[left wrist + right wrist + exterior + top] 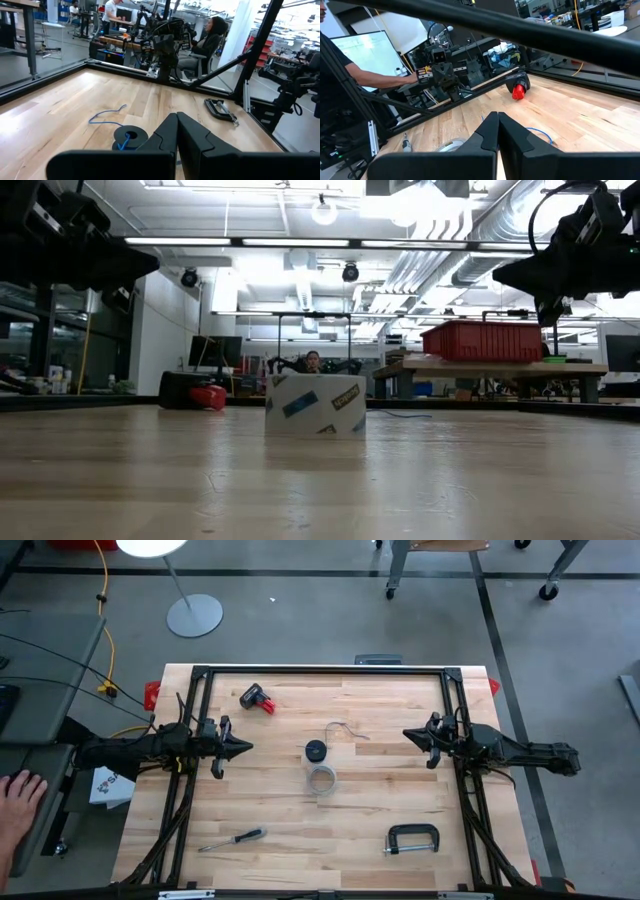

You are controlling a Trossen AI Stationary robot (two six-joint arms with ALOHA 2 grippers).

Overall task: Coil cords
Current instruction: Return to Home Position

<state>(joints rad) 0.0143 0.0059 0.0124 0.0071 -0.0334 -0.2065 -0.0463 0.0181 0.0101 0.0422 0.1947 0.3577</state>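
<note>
A thin blue cord (107, 117) lies loose on the wooden table near its middle, and one end runs into a flat black spool (131, 136). From above, the cord (347, 730) shows as a thin wavy line just beyond the spool (316, 750). My left gripper (245, 748) hovers shut at the table's left, pointing level toward the spool. My right gripper (408, 734) hovers shut at the table's right, pointing level toward the middle. Neither touches the cord. The right wrist view shows a stretch of the cord (540, 132) past the shut fingers.
A tape roll (321, 779) stands just near of the spool. A red and black tool (257, 698) lies at the far left, a screwdriver (232, 839) at the near left, a black clamp (412, 839) at the near right. A person's hand (20, 790) rests left of the table.
</note>
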